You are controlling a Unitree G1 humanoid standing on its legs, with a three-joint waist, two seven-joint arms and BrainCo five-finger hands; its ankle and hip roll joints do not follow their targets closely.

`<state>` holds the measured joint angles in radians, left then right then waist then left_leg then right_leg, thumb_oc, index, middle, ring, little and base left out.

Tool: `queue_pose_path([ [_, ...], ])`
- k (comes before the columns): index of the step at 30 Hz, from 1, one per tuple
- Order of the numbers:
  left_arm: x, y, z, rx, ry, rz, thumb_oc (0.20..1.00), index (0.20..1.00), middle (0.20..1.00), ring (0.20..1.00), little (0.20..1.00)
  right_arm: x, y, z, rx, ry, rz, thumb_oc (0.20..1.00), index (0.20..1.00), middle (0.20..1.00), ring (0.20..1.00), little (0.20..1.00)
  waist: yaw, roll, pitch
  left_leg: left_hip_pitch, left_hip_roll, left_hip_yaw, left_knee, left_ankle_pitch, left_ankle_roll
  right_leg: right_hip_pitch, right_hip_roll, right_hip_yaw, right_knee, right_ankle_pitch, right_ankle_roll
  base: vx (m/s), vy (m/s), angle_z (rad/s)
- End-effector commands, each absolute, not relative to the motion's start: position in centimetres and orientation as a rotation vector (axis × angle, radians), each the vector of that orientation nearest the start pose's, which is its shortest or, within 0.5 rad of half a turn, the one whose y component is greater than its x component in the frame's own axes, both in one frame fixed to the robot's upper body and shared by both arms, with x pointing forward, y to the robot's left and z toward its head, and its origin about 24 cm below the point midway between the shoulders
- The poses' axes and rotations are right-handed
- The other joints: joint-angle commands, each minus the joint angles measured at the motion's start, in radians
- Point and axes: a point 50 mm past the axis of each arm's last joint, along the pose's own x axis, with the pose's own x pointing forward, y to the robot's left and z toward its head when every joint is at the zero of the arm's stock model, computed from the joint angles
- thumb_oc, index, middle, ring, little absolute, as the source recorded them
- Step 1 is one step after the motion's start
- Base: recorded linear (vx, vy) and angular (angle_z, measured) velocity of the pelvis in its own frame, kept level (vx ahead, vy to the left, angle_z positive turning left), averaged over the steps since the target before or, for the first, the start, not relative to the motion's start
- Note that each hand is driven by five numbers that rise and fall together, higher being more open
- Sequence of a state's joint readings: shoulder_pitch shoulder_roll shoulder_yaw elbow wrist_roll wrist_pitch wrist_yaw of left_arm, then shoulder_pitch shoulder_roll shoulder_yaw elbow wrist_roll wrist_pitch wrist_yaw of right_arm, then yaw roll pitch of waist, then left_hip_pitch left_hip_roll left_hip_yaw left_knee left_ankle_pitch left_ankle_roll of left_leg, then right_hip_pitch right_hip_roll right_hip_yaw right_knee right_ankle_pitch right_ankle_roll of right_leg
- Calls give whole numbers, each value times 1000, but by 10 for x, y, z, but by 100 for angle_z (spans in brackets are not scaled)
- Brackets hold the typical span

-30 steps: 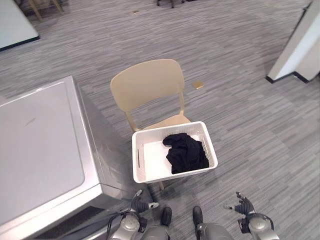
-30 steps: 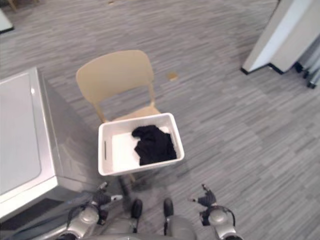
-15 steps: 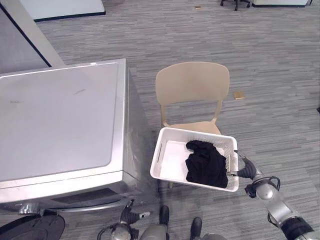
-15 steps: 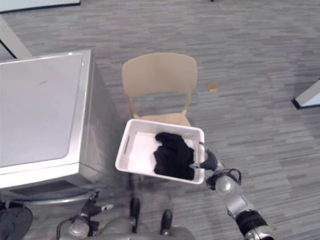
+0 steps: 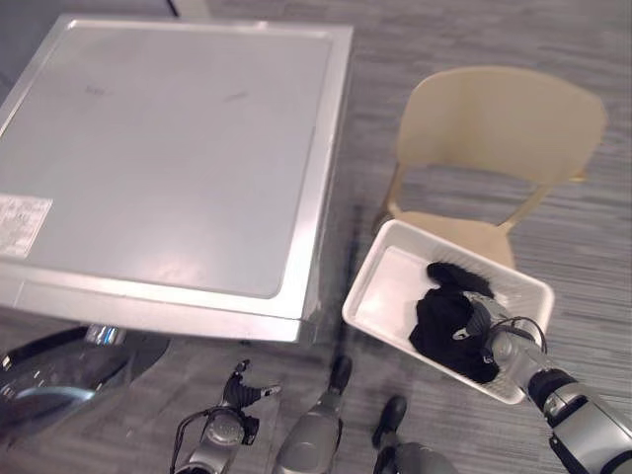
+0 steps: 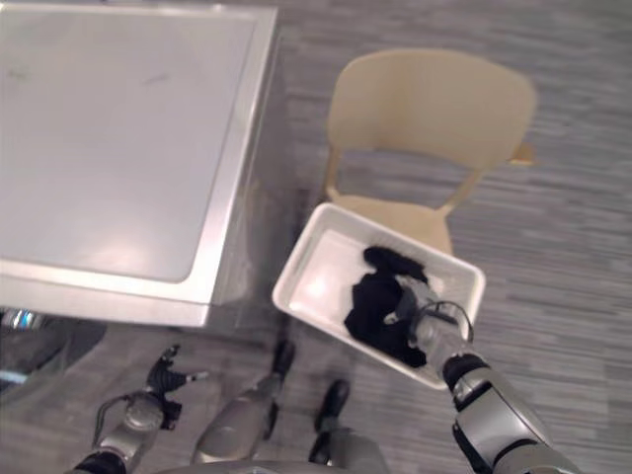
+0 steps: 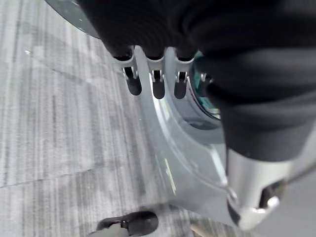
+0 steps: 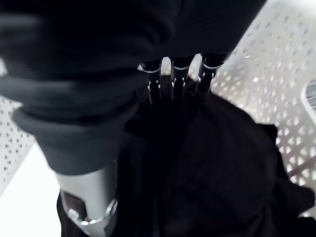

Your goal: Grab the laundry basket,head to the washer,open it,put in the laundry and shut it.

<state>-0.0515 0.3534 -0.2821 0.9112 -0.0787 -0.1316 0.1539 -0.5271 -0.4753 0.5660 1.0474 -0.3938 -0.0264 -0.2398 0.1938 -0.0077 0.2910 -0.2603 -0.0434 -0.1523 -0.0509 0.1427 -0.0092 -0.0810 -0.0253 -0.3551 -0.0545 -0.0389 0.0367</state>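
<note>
A white laundry basket (image 5: 367,273) rests on the seat of a beige chair (image 5: 504,118), just right of the silver washer (image 5: 168,148). Black laundry (image 5: 439,316) lies heaped in the basket's right half. My right hand (image 5: 499,346) reaches in over the basket's near right rim. Its straight fingers (image 8: 173,84) rest on the black cloth (image 8: 222,158), thumb held apart, so it is open. My left hand (image 5: 237,390) hangs low in front of the washer, open and holding nothing, its fingers (image 7: 153,81) relaxed.
The washer's round dark door (image 5: 49,375) stands swung out at the lower left, and the washer's front (image 7: 182,163) is close to the left hand. Grey striped carpet (image 5: 612,197) lies around the chair.
The camera has swung toward the washer. My right hand went from the basket's right rim into the basket, onto the black laundry. The left hand stays low.
</note>
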Motion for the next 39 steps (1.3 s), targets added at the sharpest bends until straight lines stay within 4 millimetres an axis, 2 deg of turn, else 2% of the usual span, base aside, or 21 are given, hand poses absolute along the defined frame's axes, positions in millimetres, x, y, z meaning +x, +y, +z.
queue_pose_path([
  [1, 194, 241, -100, 390, 653, 117, 1000, 1000, 1000, 1000, 1000, 311, -263, -14, -1367, 415, 35, 1000, 1000, 1000, 1000, 1000, 17, 17, 7, -23, -11, 8, 11, -49, -45, -165, -62, 37, 220, -89, 24, -90, -3, 2],
  [3, 203, 235, -97, 374, 626, 109, 1000, 1000, 1000, 1000, 1000, 309, -277, -14, -1352, 491, -27, 1000, 1000, 1000, 1000, 1000, 30, 44, 21, -47, -15, 0, 6, -35, -49, -193, -65, 26, 228, -86, 21, -99, 2, 18],
  [4, 210, 232, -93, 363, 607, 99, 1000, 1000, 1000, 1000, 1000, 309, -282, -13, -1256, 537, -86, 705, 705, 705, 705, 705, 38, 67, 28, -66, -17, -13, 1, -22, -54, -212, -65, 18, 230, -85, 21, -91, 0, 23],
  [5, 210, 232, -93, 363, 607, 99, 1000, 1000, 1000, 1000, 1000, 309, -282, -13, -1256, 537, -86, 551, 551, 551, 551, 551, 38, 67, 28, -67, -17, -13, 0, -22, -54, -212, -65, 18, 230, -85, 21, -68, -5, 17],
  [6, 211, 230, -93, 358, 605, 93, 1000, 1000, 1000, 1000, 1000, 310, -276, -15, -1183, 529, -89, 200, 200, 200, 200, 200, 36, 70, 30, -67, -18, -16, -3, -20, -54, -214, -64, 19, 229, -85, 22, -12, -5, 8],
  [8, 207, 230, -96, 353, 622, 89, 1000, 1000, 1000, 1000, 1000, 308, -270, -18, -1058, 514, -104, 200, 200, 200, 200, 200, 32, 71, 26, -59, -18, -18, -8, -19, -56, -203, -63, 21, 224, -86, 24, 7, -10, 4],
  [9, 203, 231, -98, 348, 640, 84, 1000, 1000, 1000, 1000, 1000, 310, -260, -16, -925, 469, -113, 200, 200, 200, 200, 200, 21, 64, 20, -43, -19, -17, -14, -24, -55, -185, -60, 24, 211, -88, 25, 0, 0, 0],
  [13, 196, 233, -101, 338, 657, 87, 1000, 1000, 1000, 1000, 1000, 310, -248, -14, -742, 407, -128, 200, 200, 200, 200, 200, 3, 51, 5, -10, -15, -8, -20, -35, -53, -150, -57, 34, 190, -90, 26, 8, 6, 0],
  [17, 186, 239, -100, 320, 663, 101, 1000, 1000, 1000, 1000, 1000, 310, -235, 4, -479, 269, -144, 200, 200, 200, 200, 200, -24, 33, -21, 38, -8, 10, -27, -52, -49, -103, -53, 52, 166, -87, 31, 58, 37, -8],
  [19, 178, 244, -101, 300, 671, 130, 1000, 1000, 1000, 1000, 1000, 305, -224, 22, -316, 145, -107, 200, 200, 200, 200, 200, -46, 21, -45, 78, -7, 22, -30, -69, -40, -66, -50, 70, 153, -88, 37, 108, 83, -29],
  [20, 172, 244, -101, 274, 673, 137, 1000, 1000, 1000, 1000, 1000, 302, -217, 39, -253, 54, -51, 200, 200, 200, 200, 200, -57, 18, -61, 105, -5, 33, -30, -79, -34, -48, -51, 85, 157, -86, 43, 108, 91, -31],
  [22, 168, 245, -102, 266, 687, 146, 1000, 1000, 1000, 1000, 1000, 300, -213, 56, -240, -28, 6, 200, 200, 200, 200, 200, -64, 10, -74, 142, -6, 45, -28, -101, -25, -20, -54, 93, 169, -96, 47, 84, 85, -36],
  [27, 158, 244, -107, 244, 717, 154, 1000, 1000, 1000, 1000, 1000, 293, -200, 80, -121, -140, 83, 200, 200, 200, 200, 200, -73, 2, -102, 196, -4, 63, 1, -142, -1, 16, -64, 109, 219, -109, 57, 51, 48, -29],
  [28, 154, 247, -105, 239, 714, 155, 1000, 1000, 1000, 1000, 1000, 282, -194, 93, 7, -220, 117, 200, 200, 200, 200, 200, -82, -1, -95, 205, -4, 47, 39, -146, 1, 2, -58, 159, 320, -115, 68, -132, -77, 5],
  [29, 160, 248, -101, 262, 693, 146, 1000, 1000, 1000, 1000, 1000, 277, -192, 100, 39, -267, 132, 200, 200, 200, 200, 200, -96, -3, -89, 192, -3, 24, 51, -135, -3, -20, -35, 241, 397, -102, 78, -189, -135, 31],
  [32, 172, 253, -92, 276, 644, 159, 1000, 1000, 1000, 1000, 1000, 271, -191, 108, 96, -313, 134, 200, 200, 200, 200, 200, -100, -11, -95, 154, -4, -35, 77, -115, -17, 0, -17, 360, 463, -88, 75, -173, -185, 60],
  [33, 172, 252, -92, 276, 644, 159, 1000, 1000, 1000, 1000, 1000, 271, -191, 108, 96, -313, 134, 200, 200, 200, 200, 200, -100, -9, -97, 150, -2, -36, 77, -113, -17, -2, -15, 359, 460, -85, 75, -181, -277, 108],
  [34, 181, 253, -84, 278, 596, 165, 1000, 1000, 1000, 1000, 1000, 269, -191, 112, 119, -333, 129, 200, 200, 200, 200, 200, -100, -16, -112, 115, -1, -81, 90, -93, -33, 24, 6, 436, 495, -74, 70, -205, -324, 93],
  [37, 190, 247, -73, 235, 520, 172, 1000, 1000, 1000, 1000, 1000, 275, -180, 120, 160, -363, 164, 200, 200, 200, 200, 200, -76, -20, -123, 63, 12, -118, 75, -43, -67, 106, 43, 472, 354, -197, 30, -251, -312, 57],
  [38, 190, 247, -72, 235, 520, 172, 1000, 1000, 1000, 1000, 1000, 275, -180, 120, 161, -362, 165, 200, 200, 200, 200, 200, -77, -20, -123, 63, 11, -119, 74, -43, -67, 108, 43, 471, 353, -197, 30, -351, -353, 47],
  [39, 195, 239, -64, 178, 467, 173, 1000, 1000, 1000, 1000, 1000, 279, -172, 128, 195, -397, 188, 200, 200, 200, 200, 200, -51, -1, -121, 13, 51, -133, 31, 32, -102, 114, 70, 435, 273, -232, 10, -379, -351, 41],
])
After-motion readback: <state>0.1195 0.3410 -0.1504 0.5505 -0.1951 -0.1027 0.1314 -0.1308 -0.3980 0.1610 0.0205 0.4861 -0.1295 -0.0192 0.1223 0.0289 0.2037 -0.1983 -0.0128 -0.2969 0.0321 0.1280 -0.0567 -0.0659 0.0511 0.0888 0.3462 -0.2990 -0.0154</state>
